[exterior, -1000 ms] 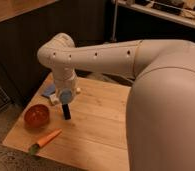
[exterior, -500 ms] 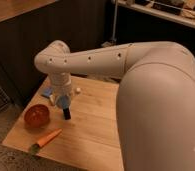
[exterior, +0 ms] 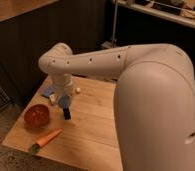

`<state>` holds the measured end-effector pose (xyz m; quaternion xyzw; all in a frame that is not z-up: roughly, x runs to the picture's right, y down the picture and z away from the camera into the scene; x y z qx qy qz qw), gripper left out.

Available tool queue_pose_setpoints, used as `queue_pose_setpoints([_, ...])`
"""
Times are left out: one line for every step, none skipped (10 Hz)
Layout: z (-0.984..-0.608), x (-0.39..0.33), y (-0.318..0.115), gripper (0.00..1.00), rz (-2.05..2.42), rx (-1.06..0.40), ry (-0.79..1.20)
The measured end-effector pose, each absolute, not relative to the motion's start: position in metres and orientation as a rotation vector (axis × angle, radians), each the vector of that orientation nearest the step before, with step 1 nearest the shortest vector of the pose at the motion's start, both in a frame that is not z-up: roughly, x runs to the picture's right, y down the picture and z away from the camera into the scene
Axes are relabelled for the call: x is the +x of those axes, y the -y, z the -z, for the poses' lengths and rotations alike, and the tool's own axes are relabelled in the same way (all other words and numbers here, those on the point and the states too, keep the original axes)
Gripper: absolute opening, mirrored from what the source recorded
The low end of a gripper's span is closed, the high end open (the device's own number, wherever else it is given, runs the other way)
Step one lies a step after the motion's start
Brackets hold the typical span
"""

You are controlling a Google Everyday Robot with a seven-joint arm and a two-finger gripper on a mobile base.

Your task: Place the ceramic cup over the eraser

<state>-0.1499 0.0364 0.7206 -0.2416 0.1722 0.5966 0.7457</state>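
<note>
My gripper point(exterior: 65, 98) hangs down from the wrist over the left part of the wooden table point(exterior: 98, 125). It is shut on the ceramic cup point(exterior: 64, 103), a small light-blue rounded cup. The cup sits directly above the eraser point(exterior: 67, 114), a dark narrow block standing upright on the table. Cup and eraser may be touching or apart; I cannot tell which. The arm reaches in from the right and hides the table's right side.
An orange-red bowl point(exterior: 36, 115) stands left of the eraser near the table's left edge. A carrot point(exterior: 47, 140) lies by the front edge. A flat blue piece point(exterior: 48, 91), a white item point(exterior: 53, 99) and a small white object point(exterior: 78, 90) lie behind the gripper.
The wrist and gripper have sunk slightly with the cup, bringing it closer to the eraser. The eraser, bowl and carrot have stayed put.
</note>
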Motion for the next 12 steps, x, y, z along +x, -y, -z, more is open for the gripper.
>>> queue_pose_setpoints([-0.724,-0.149,-0.035,0.00,-1.302,-0.522,-0.376])
queue_pose_setpoints([-0.727,-0.151,-0.034,0.00,-1.295,-0.517,-0.372])
queue_pose_setpoints([-0.729,-0.152,-0.033,0.00,-1.292,-0.515,-0.368])
queue_pose_setpoints([-0.731,-0.154,-0.032,0.00,-1.291,-0.514,-0.363])
queue_pose_setpoints([-0.733,-0.156,-0.030,0.00,-1.289,-0.515,-0.357])
queue_pose_setpoints([-0.734,-0.156,-0.029,0.00,-1.287,-0.515,-0.355])
queue_pose_setpoints([-0.736,-0.156,-0.028,0.00,-1.285,-0.514,-0.354])
queue_pose_setpoints([-0.738,-0.156,-0.028,0.00,-1.284,-0.514,-0.356])
queue_pose_setpoints([-0.739,-0.156,-0.029,0.00,-1.281,-0.516,-0.359])
queue_pose_setpoints([-0.741,-0.156,-0.031,0.00,-1.276,-0.518,-0.366])
queue_pose_setpoints([-0.743,-0.156,-0.033,0.00,-1.273,-0.521,-0.370])
queue_pose_setpoints([-0.745,-0.157,-0.036,0.00,-1.270,-0.528,-0.375])
